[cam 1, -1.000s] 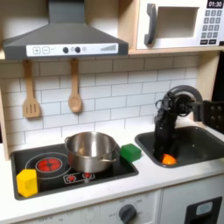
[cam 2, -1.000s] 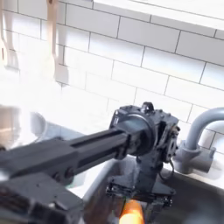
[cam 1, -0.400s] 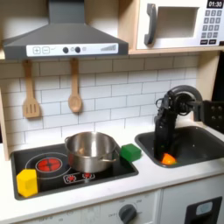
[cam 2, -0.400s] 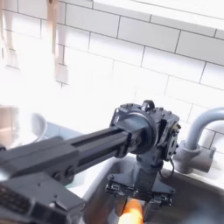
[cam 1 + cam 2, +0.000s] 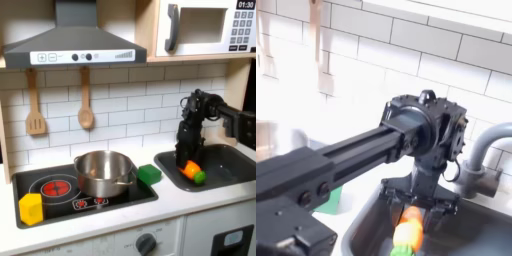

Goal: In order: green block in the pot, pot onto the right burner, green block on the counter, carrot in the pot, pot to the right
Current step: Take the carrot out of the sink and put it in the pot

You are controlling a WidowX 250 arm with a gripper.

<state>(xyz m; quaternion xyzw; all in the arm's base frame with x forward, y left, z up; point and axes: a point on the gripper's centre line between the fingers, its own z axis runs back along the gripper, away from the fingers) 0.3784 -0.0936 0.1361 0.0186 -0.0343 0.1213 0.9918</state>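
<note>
Lifted since the earlier frame, the carrot [image 5: 190, 171] [image 5: 407, 232] now hangs low inside the sink [image 5: 226, 166], clamped in the gripper [image 5: 188, 166] [image 5: 411, 212]. On the stove sits the pot [image 5: 104, 173], with the green block [image 5: 149, 174] just beside it.

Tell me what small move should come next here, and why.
Probably carry the carrot toward the first exterior view's left, over to the pot. The gripper appears shut on the carrot, held below the sink rim, while the pot sits on the stovetop and the green block already rests beside it.
</note>
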